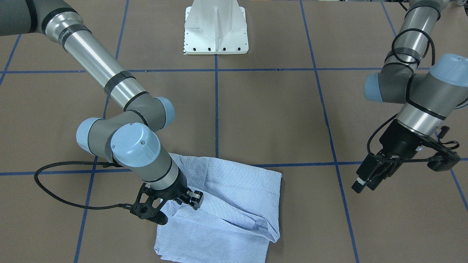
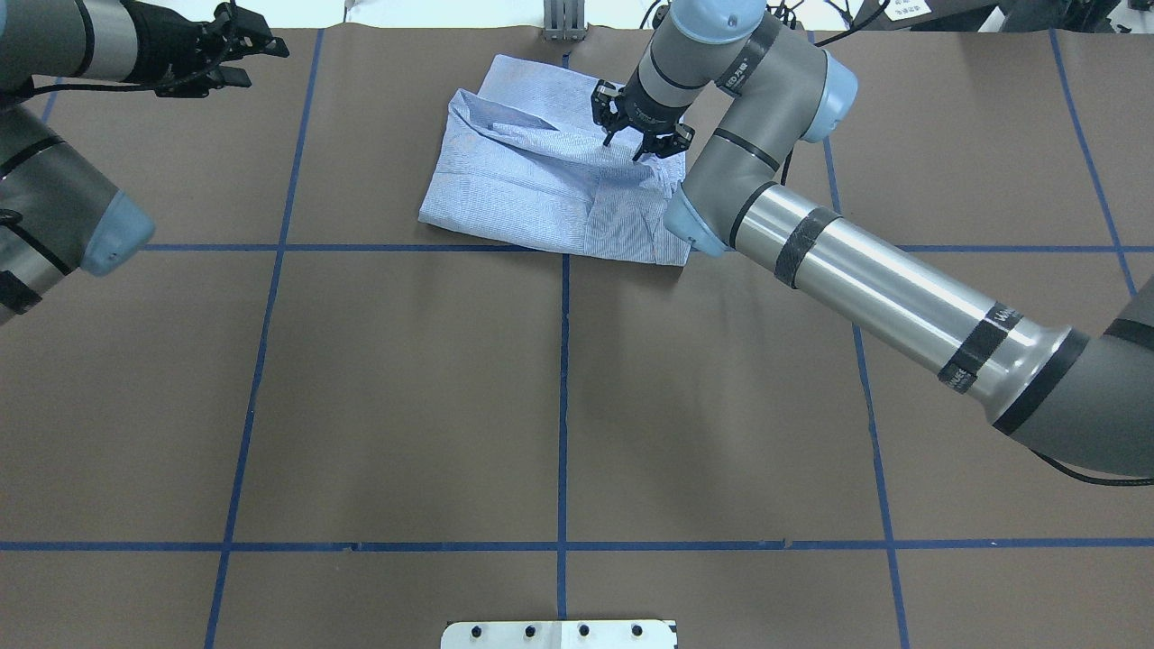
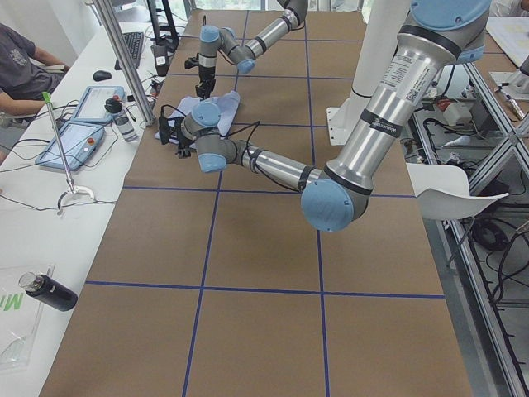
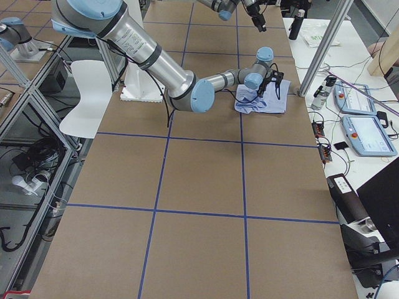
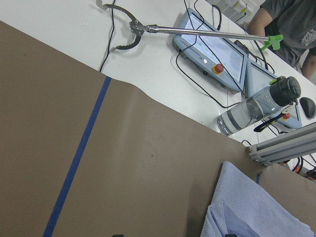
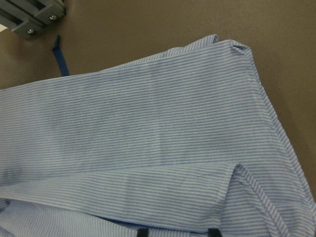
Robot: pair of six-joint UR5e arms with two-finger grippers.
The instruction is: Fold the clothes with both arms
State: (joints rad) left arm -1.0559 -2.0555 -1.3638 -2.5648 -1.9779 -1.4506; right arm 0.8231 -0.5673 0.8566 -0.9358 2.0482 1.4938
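Observation:
The light blue striped shirt [image 1: 234,204] lies folded into a rough rectangle at the table's far edge from the robot; it also shows in the overhead view [image 2: 532,180] and fills the right wrist view [image 6: 148,128]. My right gripper [image 2: 628,144] hovers low over the shirt's right part, jaws apart and empty; in the front view it [image 1: 190,201] is at the shirt's upper left corner. My left gripper [image 2: 257,59] hangs in the air far to the left of the shirt, open and empty; in the front view it [image 1: 363,184] is well clear of the cloth.
The white pedestal base [image 1: 215,29] stands on the robot's side. An aluminium post [image 2: 563,18] rises at the far edge just behind the shirt. Beyond that edge are a water bottle [image 5: 261,106] and teach pendants [image 5: 212,49]. Blue tape lines [image 2: 563,388] cross the brown table.

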